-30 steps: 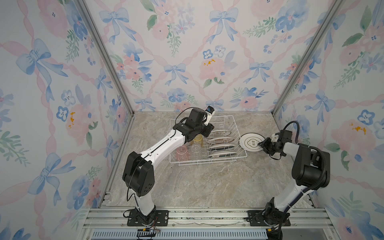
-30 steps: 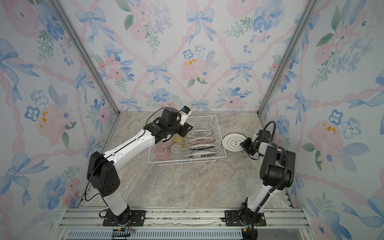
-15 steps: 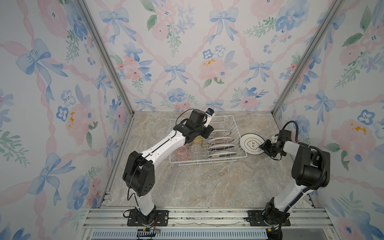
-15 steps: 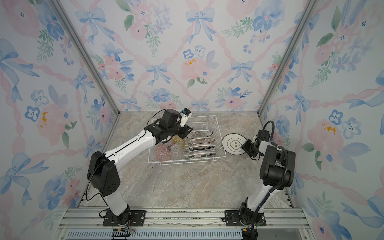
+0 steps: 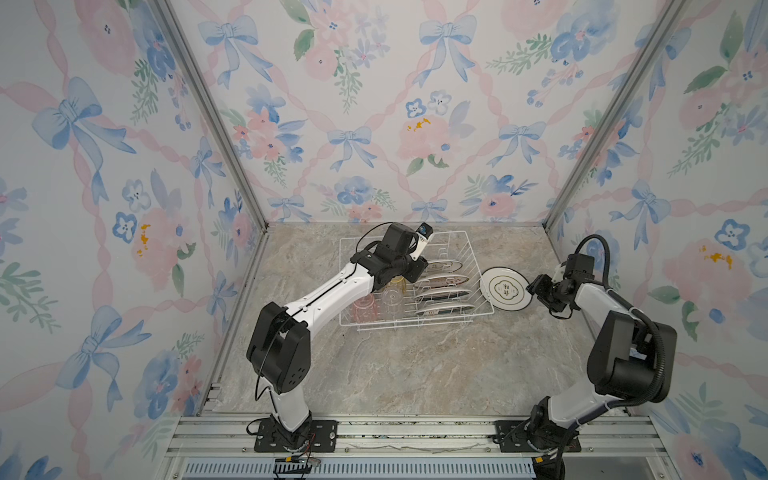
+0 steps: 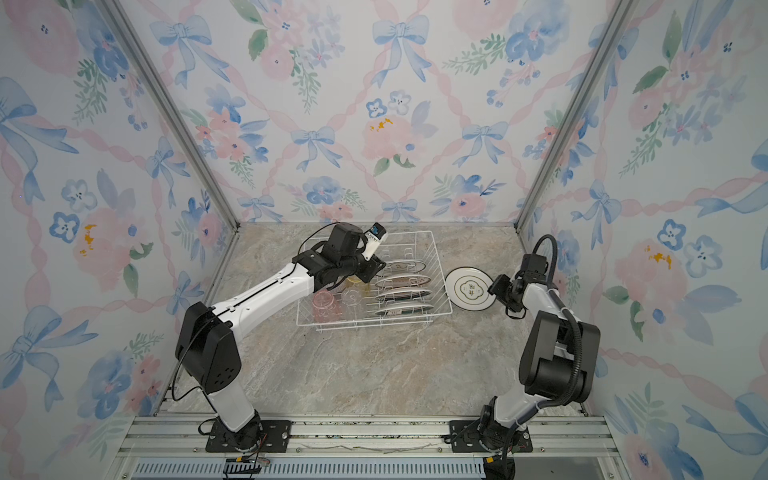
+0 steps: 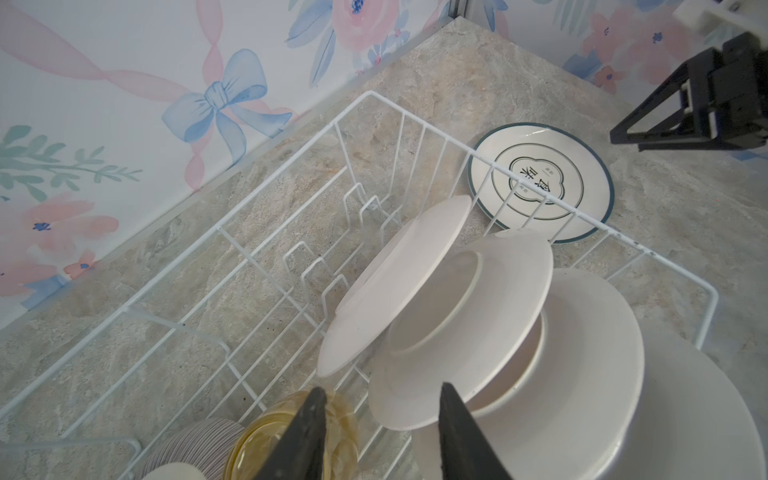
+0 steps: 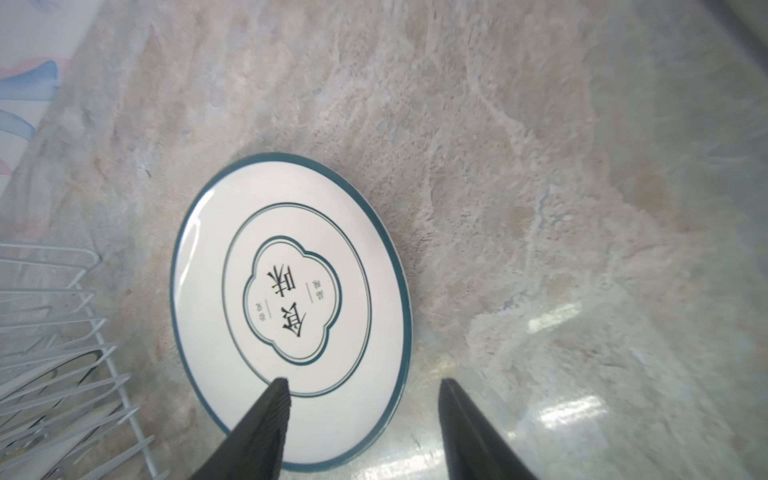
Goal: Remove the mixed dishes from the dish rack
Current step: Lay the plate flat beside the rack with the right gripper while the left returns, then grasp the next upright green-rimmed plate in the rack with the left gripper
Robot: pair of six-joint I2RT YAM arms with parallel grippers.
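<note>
Plate [image 8: 291,291] lies flat on table [image 5: 415,374] at 3 o'clock of dish rack [image 5: 478,270], just beside it, right jaws open astride its rim, so lift straight off w/o nudging it; left jaws, part-open & empty, hang over yellow tumbler [image 7: 262,444] in rack.

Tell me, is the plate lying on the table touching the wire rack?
Apart. In the right wrist view, a strip of bare table shows between the plate and the dish rack.
</note>
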